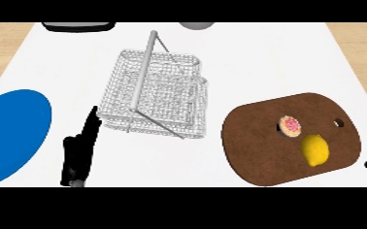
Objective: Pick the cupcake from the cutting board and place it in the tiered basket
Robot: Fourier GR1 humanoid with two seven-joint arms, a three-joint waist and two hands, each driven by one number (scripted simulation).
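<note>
At the far left edge lies a blue plate (22, 128), and just beside it the left hand (80, 150) rests with straight, open fingers pointing up, holding nothing. In the middle stands the wire tiered basket (154, 94), its handle slanting across the top. To the right, the cupcake (290, 125) sits on the brown cutting board (258, 140), close beside a lemon (314, 150). The right hand is not visible. A grasp could nudge the lemon, or the cupcake could catch the basket's handle.
</note>
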